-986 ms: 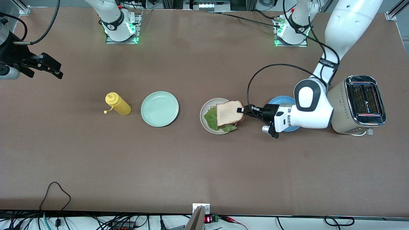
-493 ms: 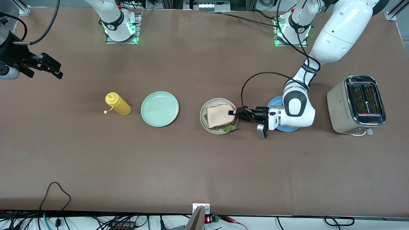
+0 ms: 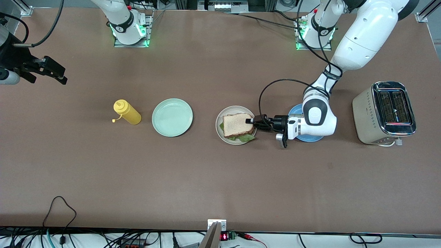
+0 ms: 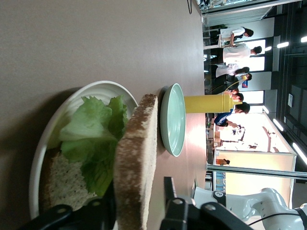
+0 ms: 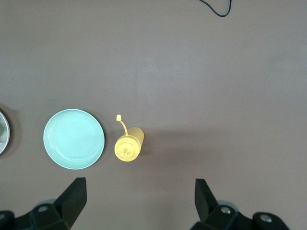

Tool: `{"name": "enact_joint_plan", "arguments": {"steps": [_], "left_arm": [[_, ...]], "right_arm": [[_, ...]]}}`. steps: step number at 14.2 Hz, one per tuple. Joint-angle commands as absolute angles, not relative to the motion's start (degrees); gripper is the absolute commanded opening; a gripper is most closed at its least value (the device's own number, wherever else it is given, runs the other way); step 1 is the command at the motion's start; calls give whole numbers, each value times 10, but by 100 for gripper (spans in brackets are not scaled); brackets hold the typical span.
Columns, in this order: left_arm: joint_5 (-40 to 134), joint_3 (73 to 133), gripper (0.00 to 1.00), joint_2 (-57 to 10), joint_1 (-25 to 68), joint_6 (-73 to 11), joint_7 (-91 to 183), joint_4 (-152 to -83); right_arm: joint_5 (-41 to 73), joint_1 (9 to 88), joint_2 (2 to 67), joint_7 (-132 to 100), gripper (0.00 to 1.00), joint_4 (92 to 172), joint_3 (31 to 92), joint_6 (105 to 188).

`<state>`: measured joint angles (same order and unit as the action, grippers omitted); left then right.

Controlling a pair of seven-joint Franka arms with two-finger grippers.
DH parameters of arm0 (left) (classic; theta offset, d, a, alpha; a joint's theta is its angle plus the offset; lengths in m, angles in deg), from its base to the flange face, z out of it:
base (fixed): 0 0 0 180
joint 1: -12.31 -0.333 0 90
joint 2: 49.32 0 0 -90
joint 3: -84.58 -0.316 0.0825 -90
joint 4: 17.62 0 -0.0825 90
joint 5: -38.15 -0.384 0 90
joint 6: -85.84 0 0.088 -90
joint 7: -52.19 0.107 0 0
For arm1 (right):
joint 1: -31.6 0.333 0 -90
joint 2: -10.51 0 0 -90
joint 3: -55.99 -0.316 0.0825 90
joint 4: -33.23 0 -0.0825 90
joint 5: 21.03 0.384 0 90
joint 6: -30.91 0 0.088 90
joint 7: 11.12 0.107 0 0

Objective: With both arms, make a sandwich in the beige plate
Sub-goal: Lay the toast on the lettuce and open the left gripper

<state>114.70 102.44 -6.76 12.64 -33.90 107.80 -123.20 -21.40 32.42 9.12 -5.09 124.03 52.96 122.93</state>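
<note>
While right pincer (image 3: 51, 73) waits spread, left pincer (image 3: 250, 121) around top bread slice (image 3: 236, 124), grip unclear, beige plate (image 3: 220, 119).

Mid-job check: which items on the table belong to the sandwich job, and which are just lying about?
In the job:
- sandwich
- beige plate
- left gripper, at the top slice
- right gripper, waiting

Lying about:
- mint-green plate
- blue plate
- yellow squeeze bottle
- toaster

blocked: blue plate (image 3: 311, 138) – toaster (image 3: 386, 112) | open: table (image 3: 220, 179) nearer camera
</note>
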Motion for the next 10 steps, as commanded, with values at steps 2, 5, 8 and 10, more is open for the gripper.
{"name": "enact_joint_plan", "arguments": {"steps": [2, 5, 8, 10], "left_arm": [[1129, 1015, 100, -89, 130, -347, 1091, -1248], [1067, 1015, 100, -119, 122, -346, 1077, -1250], [978, 1015, 100, -155, 118, -340, 1011, -1248], [899, 1015, 100, -178, 115, -339, 951, -1244]], "right_arm": [[-220, 329, 87, -50, 100, 1238, 530, 1229], [-220, 329, 87, -50, 100, 1238, 530, 1229], [-220, 329, 87, -50, 100, 1238, 530, 1229], [-221, 328, 87, -50, 100, 1238, 530, 1229]]}}
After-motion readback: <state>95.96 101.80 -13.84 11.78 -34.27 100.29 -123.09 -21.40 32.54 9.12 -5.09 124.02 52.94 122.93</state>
